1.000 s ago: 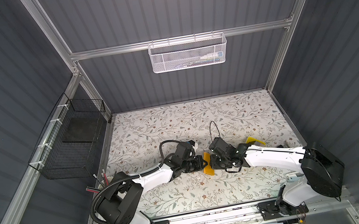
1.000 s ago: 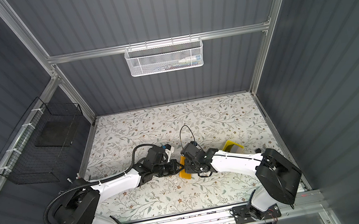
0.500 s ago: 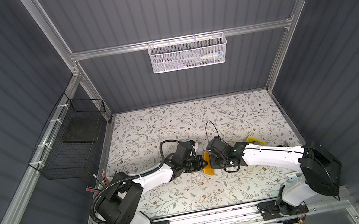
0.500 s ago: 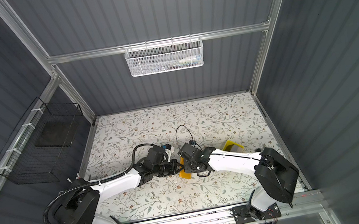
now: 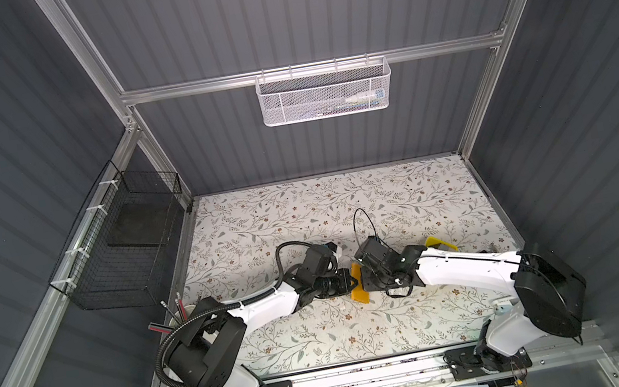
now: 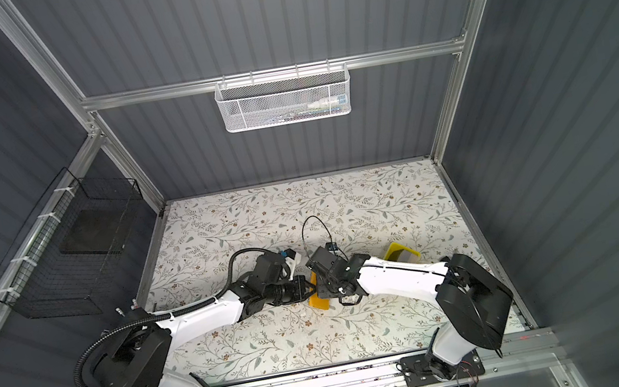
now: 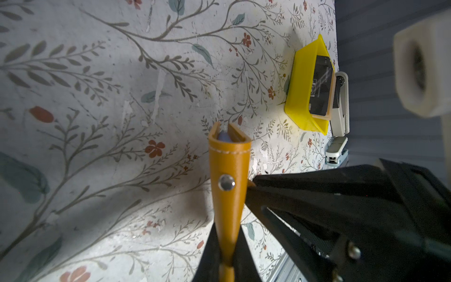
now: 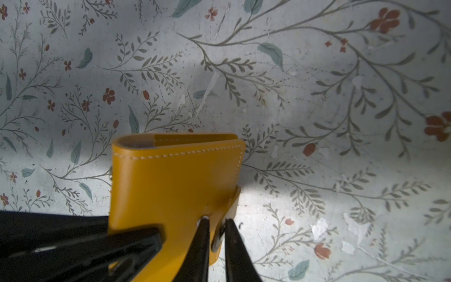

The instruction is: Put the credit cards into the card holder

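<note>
The card holder (image 8: 175,175) is closed and held up between the two arms near the front middle of the worktop (image 5: 302,212), seemingly just clear of its surface. The left tool (image 7: 227,228) is clenched on one edge of the holder, a jaw flat against each cover. I judge this to be an anchor, so the booklet cannot swing or slip when the other arm pulls.

The right tool (image 8: 216,222) is pinched on the strap (image 8: 233,196), with its tips either side of the tab where the snap button (image 8: 218,238) shows. That grip fits the step in hand: popping the snap and peeling the strap back so the covers can open.

Bluish sleeve pages (image 7: 223,138) peek out at the holder's end, and no card is visible in them. The cards (image 7: 321,85) lie stacked in a yellow tray (image 7: 299,102) well apart, on the right arm's side, a black one on top of a beige one. Neither is touched, so loading is not yet begun; the holder has to be opened first.
</note>
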Tool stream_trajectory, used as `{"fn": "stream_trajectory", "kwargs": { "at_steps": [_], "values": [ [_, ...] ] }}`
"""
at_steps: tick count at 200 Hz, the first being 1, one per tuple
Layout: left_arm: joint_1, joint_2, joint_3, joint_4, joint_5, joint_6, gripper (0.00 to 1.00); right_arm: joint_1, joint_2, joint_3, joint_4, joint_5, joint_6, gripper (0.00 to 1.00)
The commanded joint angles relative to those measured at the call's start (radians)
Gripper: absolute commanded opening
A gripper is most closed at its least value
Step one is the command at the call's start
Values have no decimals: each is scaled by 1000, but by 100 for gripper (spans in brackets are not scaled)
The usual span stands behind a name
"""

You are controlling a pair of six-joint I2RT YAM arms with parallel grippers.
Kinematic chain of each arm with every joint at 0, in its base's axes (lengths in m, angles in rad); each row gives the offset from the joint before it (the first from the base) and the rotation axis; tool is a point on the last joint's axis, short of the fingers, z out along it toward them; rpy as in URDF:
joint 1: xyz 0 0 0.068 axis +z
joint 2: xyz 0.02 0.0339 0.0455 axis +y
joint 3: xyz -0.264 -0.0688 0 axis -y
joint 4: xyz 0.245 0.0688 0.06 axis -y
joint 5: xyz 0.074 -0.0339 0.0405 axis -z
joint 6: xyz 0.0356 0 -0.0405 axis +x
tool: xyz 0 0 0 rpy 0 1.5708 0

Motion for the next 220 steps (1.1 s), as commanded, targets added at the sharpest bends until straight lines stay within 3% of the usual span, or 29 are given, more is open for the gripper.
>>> {"fn": "stream_trajectory", "kwargs": {
  "at_steps": [1, 73, 135, 190, 220],
  "values": [
    [-9, -16, 30, -12, -8, 27, 6, 0, -7, -5, -17, 18, -6, 15],
    [-9, -3, 11, -28, -48, -10, 11, 1, -35, -29, -22, 44, -1, 8],
    [-8, 25, 25, -77, -94, -49, 22, 1, -77, -54, -3, 70, -36, 6],
    [22, 34, 58, -158, -121, -17, 40, -3, -107, -37, 4, 89, -81, 6],
    [54, -4, 28, -79, -97, -50, 59, -3, -126, -15, 9, 55, -129, 6]
  ]
}}
